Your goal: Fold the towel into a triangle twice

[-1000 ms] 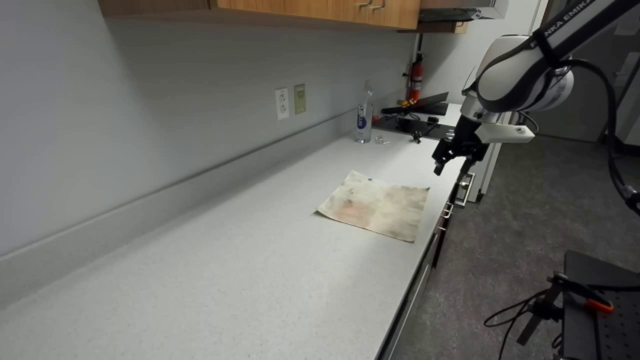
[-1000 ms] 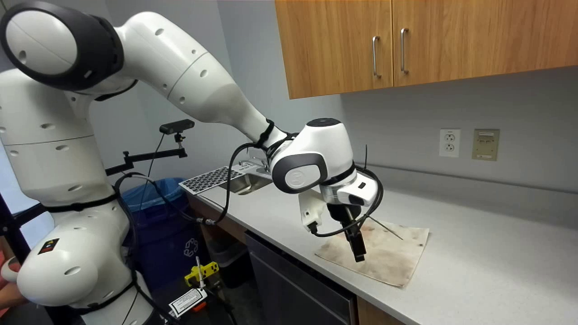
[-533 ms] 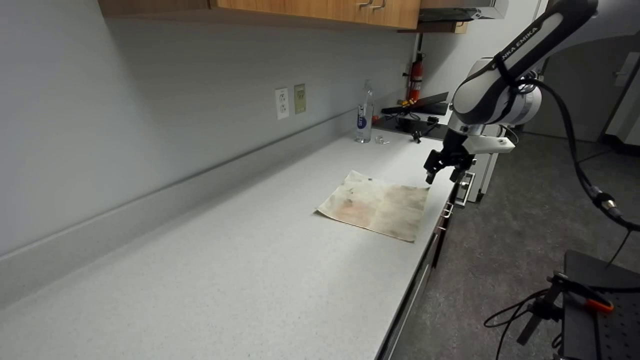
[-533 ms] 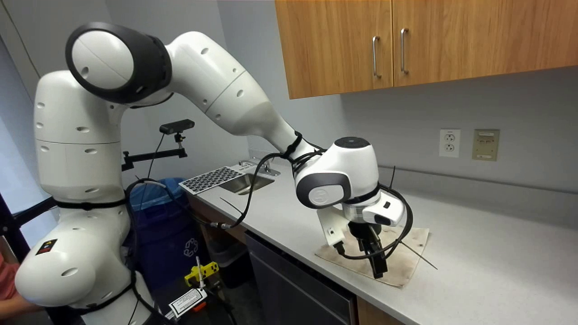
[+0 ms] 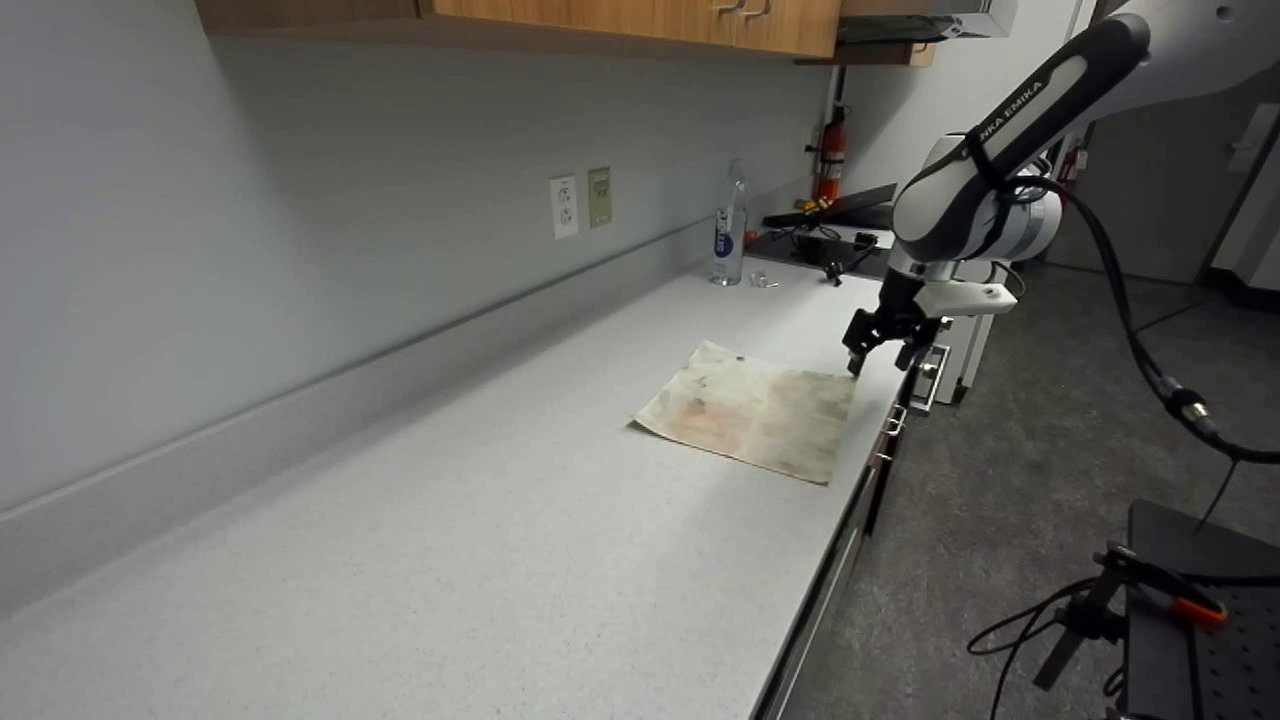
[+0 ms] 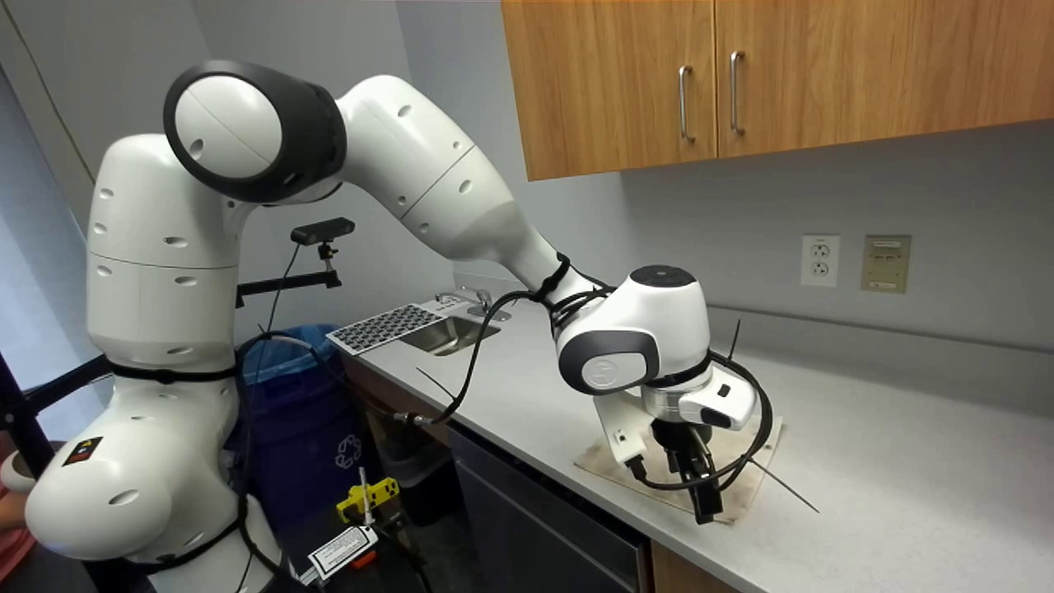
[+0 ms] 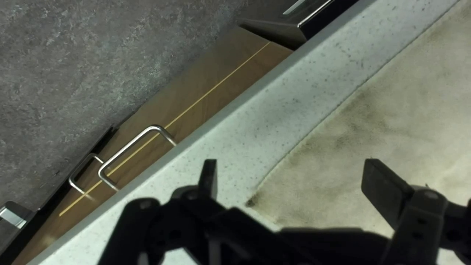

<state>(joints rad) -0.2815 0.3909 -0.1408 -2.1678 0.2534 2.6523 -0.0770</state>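
- My gripper (image 7: 289, 175) is spread wide, nothing pinched in it; in the wrist view one fingertip (image 7: 208, 180) is at left, over bare counter (image 7: 243, 154).
- Just right of it, below my gap, lies the dark-stained near corner (image 7: 252, 201) of the towel (image 7: 399, 136). The cloth spreads up and rightward from there, flat, unfolded, roughly square, so no long axis guides me.
- My other fingertip (image 7: 384, 189) is farthest right, over the cloth. Whether either tip touches down, I cannot tell.
- I judge this the lining-up for the first fold: pinch this corner, then carry it diagonally. Thin cloth on a hard top could slip my pinch.
- Around me, in an exterior view, left to right: an outlet (image 5: 564, 207); the opposite corner (image 5: 643, 422), seemingly a little raised, my likely target; a water bottle (image 5: 729, 240), beyond the towel and, I judge, off that path.
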